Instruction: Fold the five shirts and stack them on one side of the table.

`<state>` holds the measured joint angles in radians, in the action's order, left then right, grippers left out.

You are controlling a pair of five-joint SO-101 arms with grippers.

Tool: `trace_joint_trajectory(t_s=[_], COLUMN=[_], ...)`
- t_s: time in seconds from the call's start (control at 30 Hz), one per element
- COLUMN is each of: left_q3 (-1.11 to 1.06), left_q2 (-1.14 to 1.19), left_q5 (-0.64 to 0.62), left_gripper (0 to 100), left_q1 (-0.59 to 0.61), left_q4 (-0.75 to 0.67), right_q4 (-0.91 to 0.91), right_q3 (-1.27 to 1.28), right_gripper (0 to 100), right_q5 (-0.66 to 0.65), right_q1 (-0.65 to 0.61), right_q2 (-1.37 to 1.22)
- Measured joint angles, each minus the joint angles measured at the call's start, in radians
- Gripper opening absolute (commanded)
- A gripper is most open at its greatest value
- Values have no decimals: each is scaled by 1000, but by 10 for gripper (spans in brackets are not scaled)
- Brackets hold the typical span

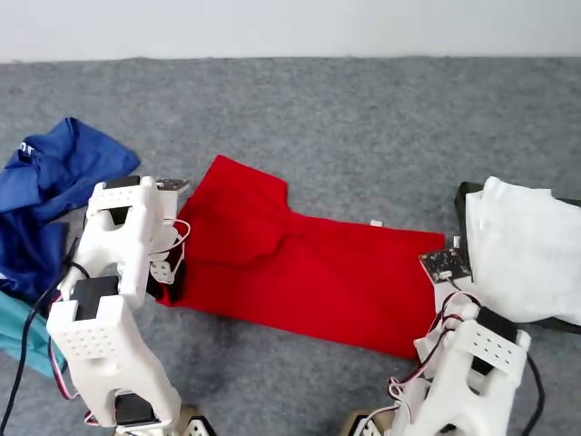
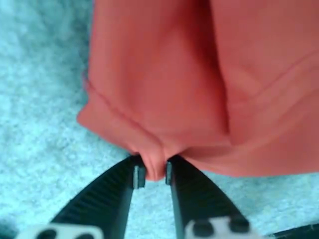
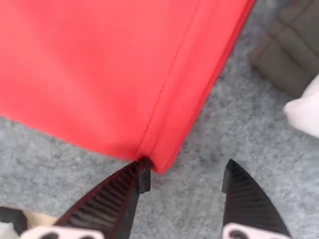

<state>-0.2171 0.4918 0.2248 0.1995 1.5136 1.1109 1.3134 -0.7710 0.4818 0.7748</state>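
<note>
Left gripper [image 2: 152,175], lower left, clamped the red shirt [image 2: 199,79] by a corner; right gripper [image 3: 188,172] gaped at its hem, likely for folding.

Grey felt tabletop [image 1: 363,118] beneath pale wall [image 1: 290,27]

Matt red cloth shirt [image 1: 309,263] lies on rough grey carpet [image 1: 363,118].
</note>
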Motion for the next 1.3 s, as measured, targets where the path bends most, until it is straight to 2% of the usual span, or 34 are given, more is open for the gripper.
trace_joint_trajectory(t_s=[0.2, 0.37, 0.6, 0.73, 0.87, 0.97, 1.13, 1.3], left_q3=[0, 0, 3, 5, 5, 5, 3, 3], left_q2=[0, 0, 0, 0, 14, 20, 21, 21], left_q5=[0, 0, 9, 118, 153, 160, 161, 161], left_gripper=[46, 46, 46, 45, 45, 45, 44, 44], left_q1=[0, 0, 0, 0, 2, 2, 3, 3], left_q4=[0, 0, 32, 91, 138, 153, 161, 164], right_q4=[-17, -52, -54, -23, -17, -17, 32, 57], right_q3=[17, 21, 21, 21, 20, 20, 18, -23], right_gripper=[80, 13, 9, 9, 9, 10, 10, 10], right_q5=[0, 18, -2, -48, -55, -78, -189, -221], right_q1=[-92, -104, -107, -107, -107, -60, 54, 140], right_q2=[2, 2, 2, 9, 14, 11, 17, 0])
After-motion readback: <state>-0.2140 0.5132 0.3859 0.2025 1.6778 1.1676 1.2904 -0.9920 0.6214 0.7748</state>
